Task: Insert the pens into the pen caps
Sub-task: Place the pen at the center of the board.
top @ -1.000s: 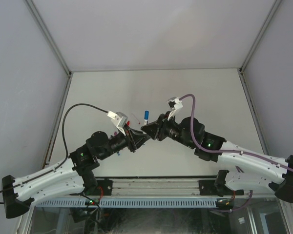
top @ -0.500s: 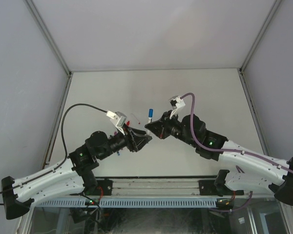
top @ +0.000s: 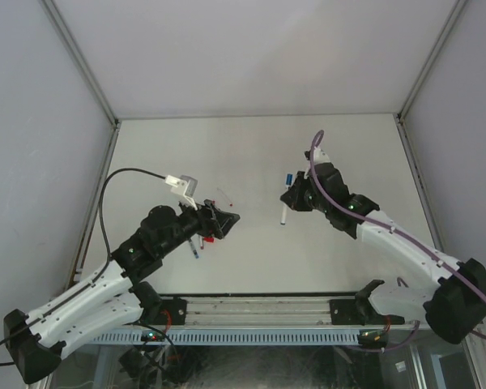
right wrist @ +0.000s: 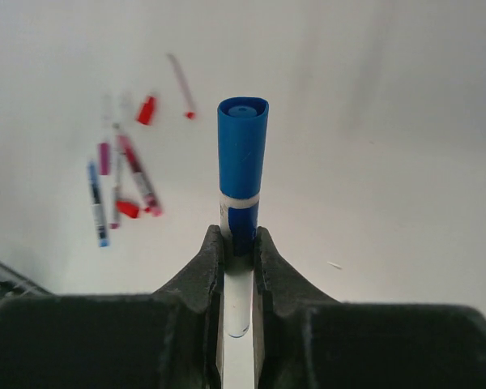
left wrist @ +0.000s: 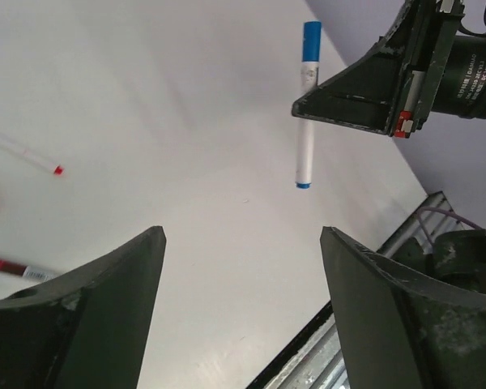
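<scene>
My right gripper (top: 290,197) is shut on a pen (top: 283,212) with a white barrel, gripping it just below its blue cap (right wrist: 243,150). The cap sits on the pen's end, and the pen hangs in the air over the table's right middle. In the left wrist view that pen (left wrist: 305,138) sticks out of the black right fingers. My left gripper (top: 231,217) is open with nothing between its fingers (left wrist: 105,308), and it stands well apart from the pen. More pens (right wrist: 138,180) and red caps (right wrist: 147,109) lie loose on the table under my left arm.
The loose pile holds a blue-ended pen (top: 196,251), a red piece (top: 209,237) and a thin pen with a red tip (left wrist: 28,154). The table's (top: 348,146) front edge has a metal rail (top: 259,309). Grey walls close in the sides.
The two grippers have drawn apart. My left gripper opened and pulled back left. My right gripper moved right and away, carrying the blue-capped pen.
</scene>
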Controlling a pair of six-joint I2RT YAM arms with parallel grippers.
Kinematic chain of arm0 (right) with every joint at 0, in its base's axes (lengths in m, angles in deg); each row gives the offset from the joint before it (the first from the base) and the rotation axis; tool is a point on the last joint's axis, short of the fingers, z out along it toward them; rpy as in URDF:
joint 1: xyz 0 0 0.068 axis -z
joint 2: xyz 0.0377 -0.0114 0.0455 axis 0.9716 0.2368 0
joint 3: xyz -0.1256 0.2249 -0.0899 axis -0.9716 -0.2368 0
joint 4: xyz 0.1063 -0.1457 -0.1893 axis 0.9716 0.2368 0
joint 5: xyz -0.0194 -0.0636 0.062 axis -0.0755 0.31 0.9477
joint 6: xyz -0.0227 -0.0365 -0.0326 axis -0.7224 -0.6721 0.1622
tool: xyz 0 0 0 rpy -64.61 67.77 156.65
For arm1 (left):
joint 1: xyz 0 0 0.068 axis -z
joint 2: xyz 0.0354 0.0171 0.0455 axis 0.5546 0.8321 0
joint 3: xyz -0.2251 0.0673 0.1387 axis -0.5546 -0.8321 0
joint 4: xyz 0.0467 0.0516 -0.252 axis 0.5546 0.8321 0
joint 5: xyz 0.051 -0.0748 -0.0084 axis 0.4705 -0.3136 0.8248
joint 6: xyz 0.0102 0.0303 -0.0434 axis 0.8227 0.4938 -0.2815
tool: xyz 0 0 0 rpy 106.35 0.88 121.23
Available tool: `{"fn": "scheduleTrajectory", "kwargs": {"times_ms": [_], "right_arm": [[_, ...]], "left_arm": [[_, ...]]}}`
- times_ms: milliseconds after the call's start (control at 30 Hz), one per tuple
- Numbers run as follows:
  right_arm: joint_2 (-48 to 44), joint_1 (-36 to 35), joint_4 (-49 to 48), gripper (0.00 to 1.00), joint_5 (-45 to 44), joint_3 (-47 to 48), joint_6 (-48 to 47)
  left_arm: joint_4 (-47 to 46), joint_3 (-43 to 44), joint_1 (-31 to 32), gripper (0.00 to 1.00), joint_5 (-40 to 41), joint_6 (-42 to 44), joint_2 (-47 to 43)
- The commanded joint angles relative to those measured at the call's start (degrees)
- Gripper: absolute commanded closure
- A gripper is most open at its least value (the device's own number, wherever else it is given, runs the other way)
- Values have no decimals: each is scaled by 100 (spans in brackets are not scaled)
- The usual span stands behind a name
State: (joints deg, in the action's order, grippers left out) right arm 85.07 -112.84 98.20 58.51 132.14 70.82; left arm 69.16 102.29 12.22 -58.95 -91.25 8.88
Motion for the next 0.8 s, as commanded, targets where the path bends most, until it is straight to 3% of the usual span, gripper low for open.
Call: {"fn": "scheduleTrajectory", "kwargs": {"times_ms": [0, 533, 767], "right_arm": [[517, 380, 723, 100, 112, 503, -331], [3379, 967, 1806, 100, 100, 2462, -1124], [3994, 1009, 1948, 100, 73, 2961, -1051]], "left_arm": [[434, -81, -255, 16, 74, -181, -9], [1476, 136, -442, 12, 953, -377, -12], [1443, 47, -443, 12, 1055, -482, -161]]}}
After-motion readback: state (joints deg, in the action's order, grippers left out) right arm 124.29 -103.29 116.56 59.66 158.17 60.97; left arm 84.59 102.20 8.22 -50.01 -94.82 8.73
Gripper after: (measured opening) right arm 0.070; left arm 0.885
